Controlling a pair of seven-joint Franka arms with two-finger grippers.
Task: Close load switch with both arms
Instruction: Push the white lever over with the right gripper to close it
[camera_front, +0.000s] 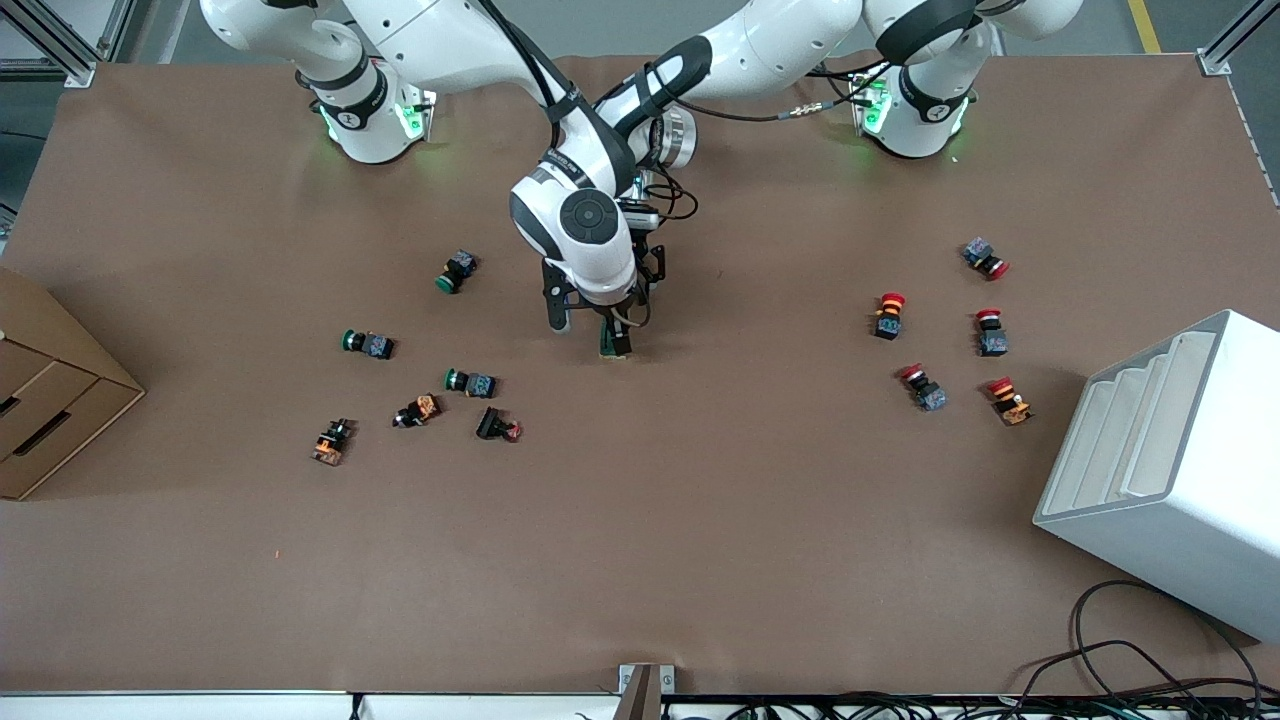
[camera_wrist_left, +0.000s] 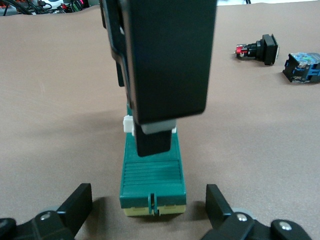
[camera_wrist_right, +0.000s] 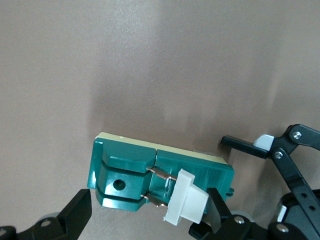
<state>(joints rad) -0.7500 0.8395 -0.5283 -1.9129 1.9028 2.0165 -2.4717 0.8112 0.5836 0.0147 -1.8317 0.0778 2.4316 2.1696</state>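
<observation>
The switch (camera_front: 614, 342) lies flat on the worktop (camera_front: 700, 520) at mid-table, between the two scatters of push-buttons (camera_front: 470, 382). It is well apart from both, and both arms are gathered over it.

The left jaws are held low at one end of the switch and stand wide open. One finger (camera_wrist_left: 76, 204) is seen on each side of the green body, with clear worktop between finger and body; nothing is gripped.

The right jaws are over the switch and are also open, with nothing clamped. One finger (camera_wrist_left: 167, 65) is set down against the white lever (camera_wrist_right: 186, 197), which stands raised above two copper blades (camera_wrist_right: 159, 173).

The switch is judged light, rigid and smooth-sided, so it would likely be slid or tipped by a push on the lever alone. The ribbed body (camera_wrist_left: 152, 175) is best clamped across its long sides by the left jaws. The lever should be pressed squarely, since the thin blades look easily bent.
</observation>
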